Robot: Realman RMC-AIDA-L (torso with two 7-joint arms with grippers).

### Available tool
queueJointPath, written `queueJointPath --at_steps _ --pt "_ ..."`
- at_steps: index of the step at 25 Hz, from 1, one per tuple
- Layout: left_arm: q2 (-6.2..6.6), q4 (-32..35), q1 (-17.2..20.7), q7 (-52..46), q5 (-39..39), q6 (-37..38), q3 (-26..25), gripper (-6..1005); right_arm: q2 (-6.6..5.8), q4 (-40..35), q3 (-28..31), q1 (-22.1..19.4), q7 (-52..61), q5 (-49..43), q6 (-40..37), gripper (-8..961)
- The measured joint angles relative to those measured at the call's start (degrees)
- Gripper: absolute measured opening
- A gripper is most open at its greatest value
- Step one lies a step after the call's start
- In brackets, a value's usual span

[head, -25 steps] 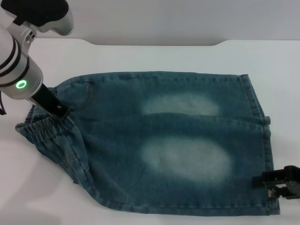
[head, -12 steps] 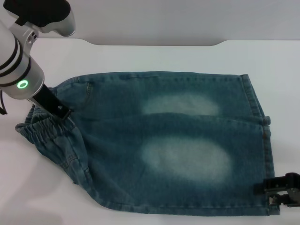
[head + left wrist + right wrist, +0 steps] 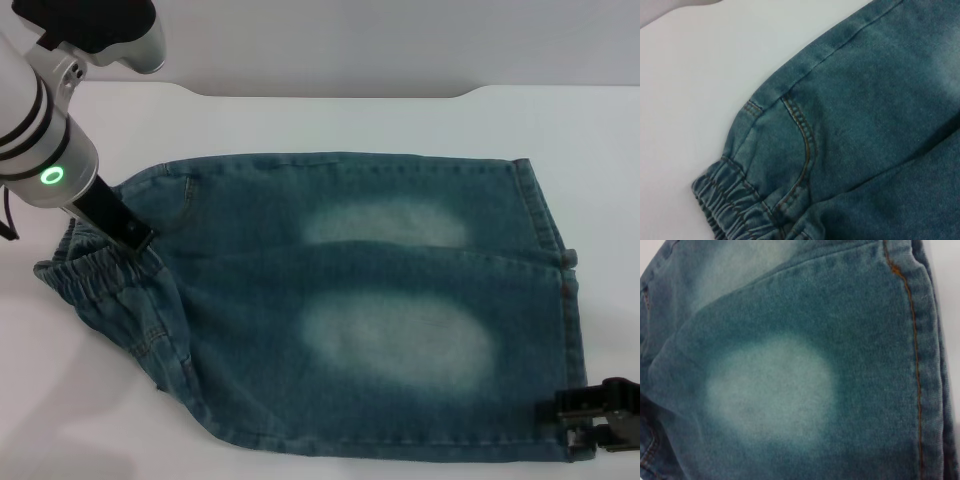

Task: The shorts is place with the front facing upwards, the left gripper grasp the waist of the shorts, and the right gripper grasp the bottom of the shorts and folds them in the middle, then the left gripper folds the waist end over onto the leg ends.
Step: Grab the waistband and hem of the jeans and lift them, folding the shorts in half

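Left gripper [image 3: 135,240] sits at the ruched waist [image 3: 85,272] of the shorts [image 3: 370,310], tip on the cloth; whether it has pinched the fabric I cannot tell; right gripper [image 3: 590,412] hovers at the near leg hem [image 3: 572,330], partly cut off by the frame edge, its grip equally unclear; the shorts lie spread on the white table [image 3: 330,120], pale ovals up; denim looks soft, limp, fairly heavy, so best taken at the elastic band and stitched hems.

Silver-white arm, black claw hands

The left hand [image 3: 135,240] is black below a black-banded silver cylinder with a glowing green ring; the right hand [image 3: 590,415] is black, pronged.
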Motion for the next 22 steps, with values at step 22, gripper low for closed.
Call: queueJointPath --at_steps 22 --pt "-0.09 0.63 -0.16 0.12 -0.08 0.27 -0.04 34 -0.09 0.79 -1.65 0.19 -1.21 -0.42 -0.34 627"
